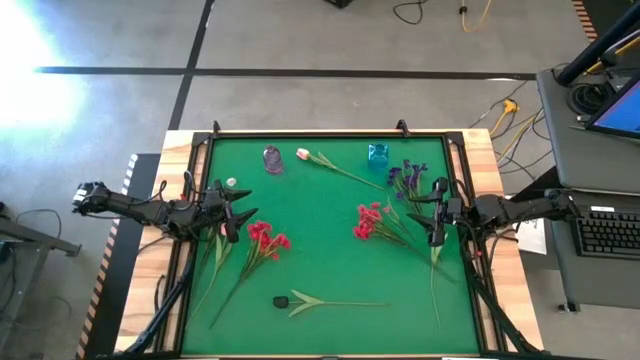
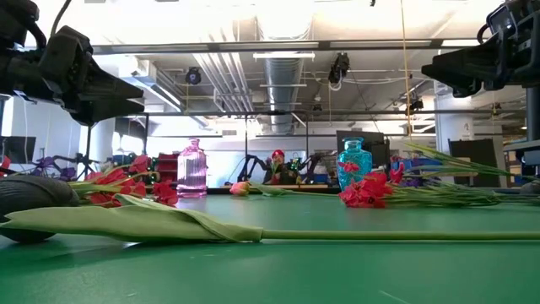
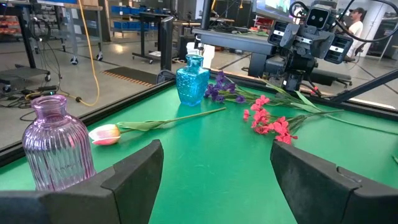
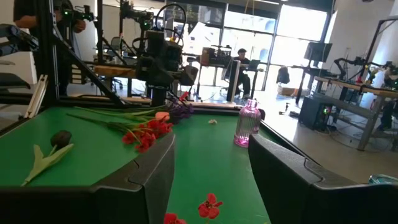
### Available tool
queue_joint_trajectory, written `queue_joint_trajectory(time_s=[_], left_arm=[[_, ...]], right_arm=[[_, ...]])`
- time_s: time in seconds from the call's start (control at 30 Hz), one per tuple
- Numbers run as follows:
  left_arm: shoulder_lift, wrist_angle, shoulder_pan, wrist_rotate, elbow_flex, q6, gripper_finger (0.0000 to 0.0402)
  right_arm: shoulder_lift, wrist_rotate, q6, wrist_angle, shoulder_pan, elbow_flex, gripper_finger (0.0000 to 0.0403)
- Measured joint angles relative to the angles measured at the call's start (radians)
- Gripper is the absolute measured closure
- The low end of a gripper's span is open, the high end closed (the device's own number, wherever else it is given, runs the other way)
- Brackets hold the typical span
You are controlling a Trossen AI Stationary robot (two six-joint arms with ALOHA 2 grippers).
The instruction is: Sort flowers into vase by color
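My left gripper (image 1: 241, 214) hovers open above the left red spray (image 1: 266, 240), touching nothing. My right gripper (image 1: 437, 214) is open too, just right of the other red spray (image 1: 370, 220) and near the purple spray (image 1: 405, 176). A pink tulip (image 1: 303, 154) lies flat between the ribbed purple vase (image 1: 272, 158) and the blue vase (image 1: 377, 153), both upright near the far edge. A dark tulip (image 1: 282, 301) lies near the near edge, its stem pointing right. The left wrist view shows the purple vase (image 3: 56, 143), the pink tulip (image 3: 104, 134) and the blue vase (image 3: 193, 79).
Raised dark rails border the green mat (image 1: 330, 270). A small pale bit (image 1: 231, 182) lies near the left gripper. Long stems trail toward the near-left and near-right corners. The mat's middle (image 1: 320, 230) has open room. People and workbenches show in the room beyond.
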Motion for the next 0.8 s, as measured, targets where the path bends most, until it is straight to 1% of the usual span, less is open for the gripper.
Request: queue_joint_trajectory(time_s=[0.3,0.43,0.57,0.63,0.67,0.8], left_arm=[[0.000,0.014,0.000,0.000,0.000,-0.009,0.0119],[0.000,0.138,0.000,-0.001,0.000,-0.141,0.0119],[0.000,0.214,0.000,-0.001,0.000,-0.126,0.0119],[0.000,0.242,0.000,-0.001,0.000,-0.120,0.0119],[0.000,0.255,0.000,-0.001,0.000,-0.116,0.0119],[0.000,0.301,0.000,-0.001,0.000,-0.039,0.0119]], right_arm=[[0.000,0.000,0.000,0.001,0.000,0.000,0.0209],[0.000,0.001,-0.030,0.004,0.000,0.000,0.0209],[0.000,0.001,-0.040,0.004,0.000,0.000,0.0209],[0.000,0.001,0.005,0.004,0.000,0.000,0.0209],[0.000,0.000,0.053,0.003,0.000,0.000,0.0209],[0.000,0.000,0.312,0.009,0.000,0.000,0.0209]])
